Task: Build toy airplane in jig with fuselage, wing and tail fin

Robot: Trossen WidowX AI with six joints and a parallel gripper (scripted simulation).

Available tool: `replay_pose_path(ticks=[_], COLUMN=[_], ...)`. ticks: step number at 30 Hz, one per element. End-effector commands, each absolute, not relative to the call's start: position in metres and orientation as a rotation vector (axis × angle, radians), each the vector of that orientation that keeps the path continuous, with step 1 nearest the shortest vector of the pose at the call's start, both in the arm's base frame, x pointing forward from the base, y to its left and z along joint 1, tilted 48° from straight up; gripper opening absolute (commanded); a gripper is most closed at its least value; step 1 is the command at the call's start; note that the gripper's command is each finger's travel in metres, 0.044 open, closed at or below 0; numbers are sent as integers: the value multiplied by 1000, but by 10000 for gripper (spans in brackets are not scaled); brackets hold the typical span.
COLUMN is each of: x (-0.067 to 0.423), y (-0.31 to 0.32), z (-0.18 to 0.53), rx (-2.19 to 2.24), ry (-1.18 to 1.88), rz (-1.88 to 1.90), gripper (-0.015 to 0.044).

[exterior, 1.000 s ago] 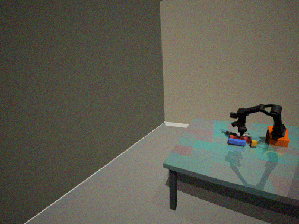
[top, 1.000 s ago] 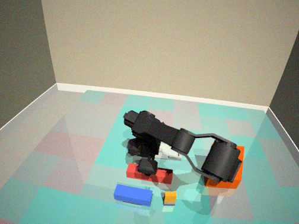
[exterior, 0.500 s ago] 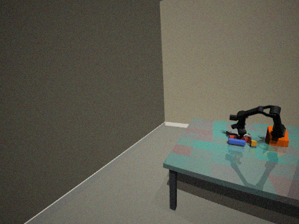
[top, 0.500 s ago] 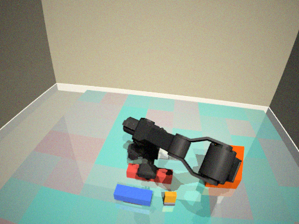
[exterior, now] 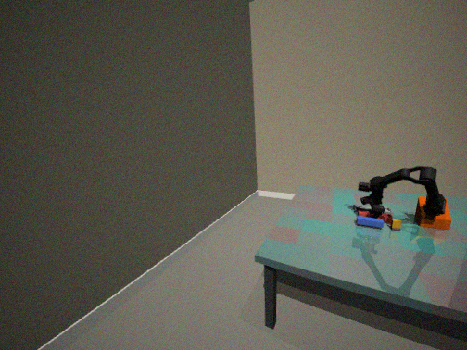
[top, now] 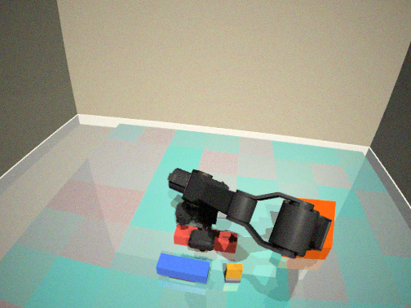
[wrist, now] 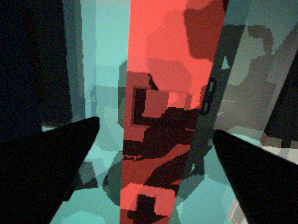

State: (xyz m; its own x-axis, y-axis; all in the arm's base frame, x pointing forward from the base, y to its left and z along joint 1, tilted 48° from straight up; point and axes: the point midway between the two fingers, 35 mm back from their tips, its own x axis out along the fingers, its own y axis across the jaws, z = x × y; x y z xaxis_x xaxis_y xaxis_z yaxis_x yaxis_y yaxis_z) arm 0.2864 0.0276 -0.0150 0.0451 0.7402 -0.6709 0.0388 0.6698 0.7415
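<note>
The red fuselage lies flat on the table, outside the cradle. In the wrist view it (wrist: 165, 125) runs lengthwise between my fingers, with two square sockets on top. My gripper (wrist: 157, 128) is open and empty, low over the fuselage, one finger on each side of it; in the top view it (top: 200, 238) covers the fuselage's middle. The blue wing (top: 183, 267) lies just in front of the fuselage. The small orange-yellow tail fin (top: 234, 270) sits to the right of the wing. The cradle is mostly hidden behind my arm; a grey part of it (wrist: 212, 95) shows next to the fuselage.
The arm's orange base (top: 322, 228) stands at the right, close to the parts. In the exterior view the parts (exterior: 375, 219) and the base (exterior: 433, 215) are near the table's far right. The table's front edge is well away from them.
</note>
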Motion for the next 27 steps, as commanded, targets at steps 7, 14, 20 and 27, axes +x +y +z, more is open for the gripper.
replay_pose_path(ticks=[7, 14, 20, 27], x=[284, 284, 284, 284], y=[39, 40, 40, 40], z=[-24, -25, -25, -25], rx=[706, 706, 706, 706], ry=[1453, 1453, 1453, 1453], rz=[607, 607, 607, 607], gripper=[440, 309, 190, 105])
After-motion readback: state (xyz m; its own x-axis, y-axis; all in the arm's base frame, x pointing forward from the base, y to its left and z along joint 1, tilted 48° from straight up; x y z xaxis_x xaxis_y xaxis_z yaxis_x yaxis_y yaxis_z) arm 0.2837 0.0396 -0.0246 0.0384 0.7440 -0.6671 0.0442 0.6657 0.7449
